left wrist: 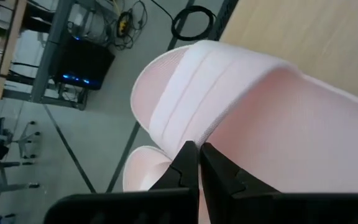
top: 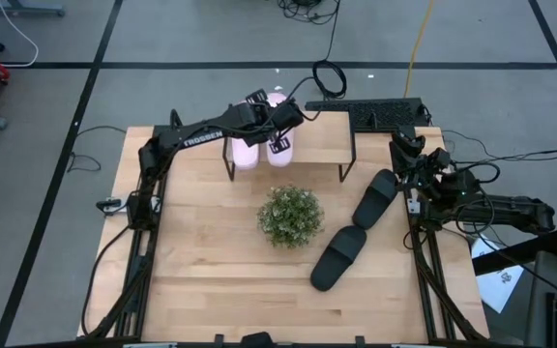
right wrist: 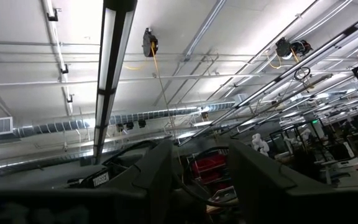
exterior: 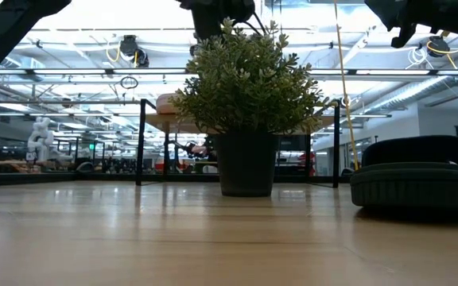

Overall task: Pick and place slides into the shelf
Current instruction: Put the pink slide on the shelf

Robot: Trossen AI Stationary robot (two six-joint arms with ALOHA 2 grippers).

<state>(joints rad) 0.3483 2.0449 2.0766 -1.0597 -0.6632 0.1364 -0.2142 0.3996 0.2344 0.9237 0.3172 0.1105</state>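
Observation:
The shelf (top: 322, 135) stands at the table's far edge, a light plank on thin black legs (exterior: 141, 143). Two pale pink slides are on it: one (top: 245, 152) lies flat, the other (top: 279, 147) sits under my left gripper (top: 280, 130), which is shut on it. Its pink strap (left wrist: 241, 106) fills the left wrist view. Two black slides (top: 375, 198) (top: 339, 258) lie on the table's right half, soles down. My right gripper (right wrist: 197, 174) waits open at the right edge (top: 406, 147), pointing up at the ceiling. My left gripper (left wrist: 199, 158) pinches the edge of the pink slide's strap (left wrist: 188, 134) between its two fingertips, coming slanting down from the left. The slide's near end lies over the shelf plank (top: 317, 145), and its far end (top: 277, 98) sticks out past the plank's far edge.
A potted plant (top: 290, 215) stands mid-table, in front of the shelf (exterior: 245, 103). A black keyboard (top: 385, 111) and a coiled cable (top: 329, 77) lie behind the shelf. There is bare tabletop (top: 201, 251) on the left and near sides.

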